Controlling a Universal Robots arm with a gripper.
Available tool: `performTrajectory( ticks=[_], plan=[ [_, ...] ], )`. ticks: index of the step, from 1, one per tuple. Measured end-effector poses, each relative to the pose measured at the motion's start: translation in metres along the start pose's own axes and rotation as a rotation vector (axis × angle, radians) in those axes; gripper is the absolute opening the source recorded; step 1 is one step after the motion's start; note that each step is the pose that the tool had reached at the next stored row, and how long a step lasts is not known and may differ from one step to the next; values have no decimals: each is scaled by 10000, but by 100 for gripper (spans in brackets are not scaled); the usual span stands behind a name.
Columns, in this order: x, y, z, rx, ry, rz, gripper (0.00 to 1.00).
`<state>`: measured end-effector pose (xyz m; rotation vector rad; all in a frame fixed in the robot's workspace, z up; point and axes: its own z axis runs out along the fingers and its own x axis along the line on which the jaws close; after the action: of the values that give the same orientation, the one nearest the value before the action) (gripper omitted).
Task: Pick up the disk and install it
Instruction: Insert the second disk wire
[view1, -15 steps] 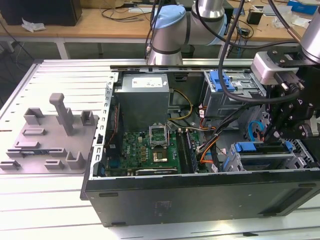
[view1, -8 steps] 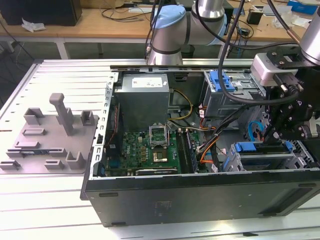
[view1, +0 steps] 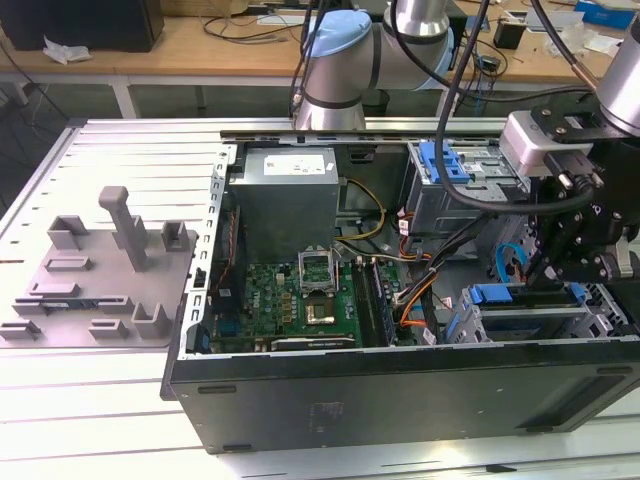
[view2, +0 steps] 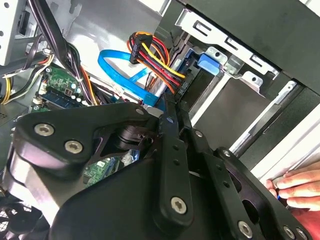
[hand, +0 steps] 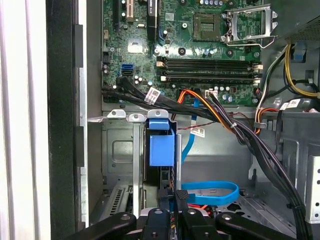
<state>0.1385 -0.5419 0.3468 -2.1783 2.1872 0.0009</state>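
The disk (hand: 161, 147) stands on edge in the grey drive bay (hand: 120, 155) at the case's front corner, and its blue plastic frame faces the first wrist view. In the exterior view its blue frame (view1: 500, 295) lies at the lower right of the open case. My gripper (hand: 179, 196) sits right at the disk's near end with its black fingers (view2: 172, 150) drawn together. Whether the tips pinch any part of the disk is hidden. In the exterior view the gripper (view1: 548, 272) hangs over the right part of the blue frame.
A blue data cable (hand: 207, 192) and a bundle of coloured power wires (view2: 150, 55) lie beside the bay. A person's hand (view2: 295, 187) is at the table edge. There is also a motherboard (view1: 290, 300), a grey power supply (view1: 285, 195), a second cage with a blue latch (view1: 445, 160) and a grey fixture tray (view1: 100, 270).
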Motion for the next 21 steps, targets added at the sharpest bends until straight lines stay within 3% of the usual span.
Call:
performTrajectory(
  ticks=[21],
  plan=[
    [13,-1,47,0,-54,2,16]
  ],
)
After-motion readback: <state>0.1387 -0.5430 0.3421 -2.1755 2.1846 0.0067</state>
